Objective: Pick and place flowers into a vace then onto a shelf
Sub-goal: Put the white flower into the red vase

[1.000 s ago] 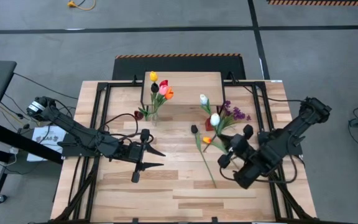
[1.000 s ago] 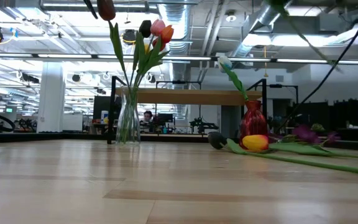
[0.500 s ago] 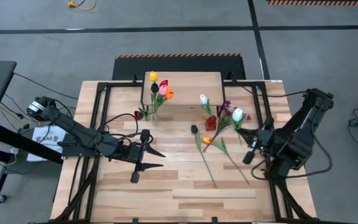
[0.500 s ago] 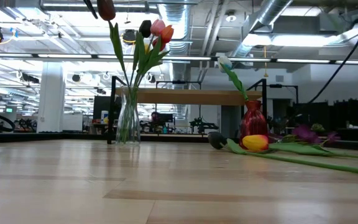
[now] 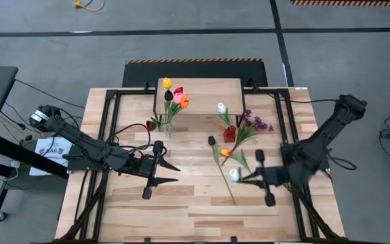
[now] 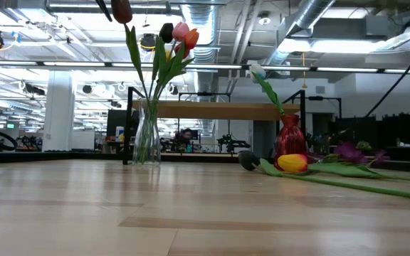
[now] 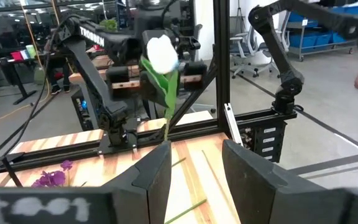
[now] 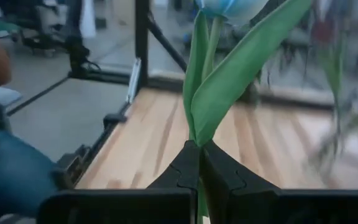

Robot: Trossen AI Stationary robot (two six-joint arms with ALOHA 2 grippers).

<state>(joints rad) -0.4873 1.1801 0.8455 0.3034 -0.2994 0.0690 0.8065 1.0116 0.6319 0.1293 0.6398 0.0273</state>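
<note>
My right gripper (image 5: 250,177) is shut on a white tulip (image 5: 234,174) held above the table's near right part. The left wrist view sees that tulip (image 7: 162,53) from the side. My left gripper (image 5: 172,173) hangs open and empty over the table's left-centre, facing the tulip. A clear glass vase (image 5: 167,127) with several tulips stands in front of the shelf (image 5: 202,87). A red vase (image 5: 229,133) holds one white tulip (image 5: 222,107). A dark tulip (image 5: 211,140), an orange-yellow tulip (image 5: 225,152) and purple sprigs (image 5: 256,124) lie on the tabletop. My right gripper pinches the tulip's green stem and leaf bases (image 8: 197,138) between its two fingers. The fingers come level from the table's right. The tulip is lifted clear of the table, head up and leaning toward my left arm, with its lower stem (image 7: 166,127) hanging below the fingers.
The loose flowers' long stems (image 5: 225,179) run toward the near edge just left of my right gripper. Black frame rails (image 5: 110,122) border the table on both sides. Bare planks (image 5: 195,213) stretch along the near edge. Beyond the table, the low view shows a workroom.
My right gripper has swung the white tulip from beside the red vase toward the table's near edge. It has turned to point level at my left arm. The tulip has stayed in its hold.
</note>
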